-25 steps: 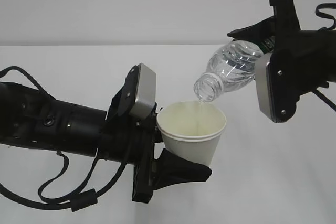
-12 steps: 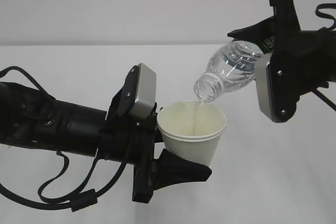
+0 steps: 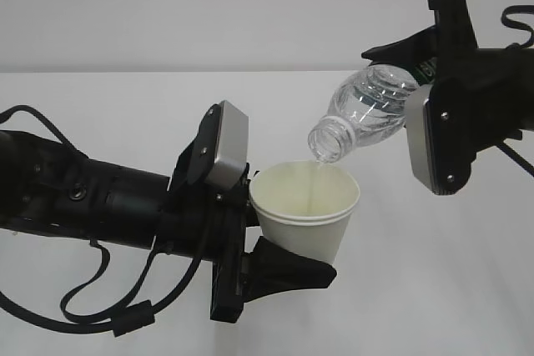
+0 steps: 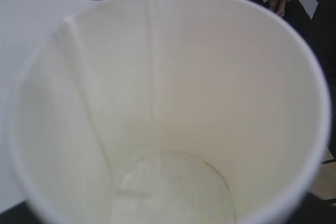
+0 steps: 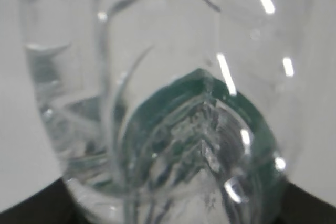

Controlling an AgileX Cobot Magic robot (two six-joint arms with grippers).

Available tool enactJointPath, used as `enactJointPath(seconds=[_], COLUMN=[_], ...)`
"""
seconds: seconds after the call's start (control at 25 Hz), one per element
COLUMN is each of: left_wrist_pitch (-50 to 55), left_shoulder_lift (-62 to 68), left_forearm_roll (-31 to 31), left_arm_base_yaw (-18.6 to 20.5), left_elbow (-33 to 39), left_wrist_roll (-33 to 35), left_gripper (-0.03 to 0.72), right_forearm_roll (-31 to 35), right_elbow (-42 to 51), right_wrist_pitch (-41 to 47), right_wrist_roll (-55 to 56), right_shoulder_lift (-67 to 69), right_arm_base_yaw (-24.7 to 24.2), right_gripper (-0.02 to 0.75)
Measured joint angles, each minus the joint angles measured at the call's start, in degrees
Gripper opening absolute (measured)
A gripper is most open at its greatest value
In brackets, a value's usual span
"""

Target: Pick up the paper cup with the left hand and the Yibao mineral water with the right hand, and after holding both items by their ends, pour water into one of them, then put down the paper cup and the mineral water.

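Black right hand (image 3: 417, 81) tilted downward

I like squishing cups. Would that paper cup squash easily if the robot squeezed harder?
Probably yes: the paper cup looks thin-walled with an open top, so it likely dents. There's only a little water in the bottom, so it's probably light and tippy.

Bright even light, blurred wrist close-ups
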Motion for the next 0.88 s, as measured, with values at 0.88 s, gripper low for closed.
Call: enactJointPath(seconds=[0.88], left_wrist_pitch=[0.00], left_shoulder_lift=[0.00], left_forearm_roll=[-0.31], left_arm_base_yaw=[0.00], left_elbow=[0.00], left_wrist_roll=[0.00], left_gripper=[0.448], right_forearm_roll=[-0.45], right_elbow=[-0.76], right_wrist_pitch=[0.00], right_wrist_roll=[0.00], right_shoulder_lift=[0.00], right_arm_base_yaw=[0.00], right_gripper=[0.435])
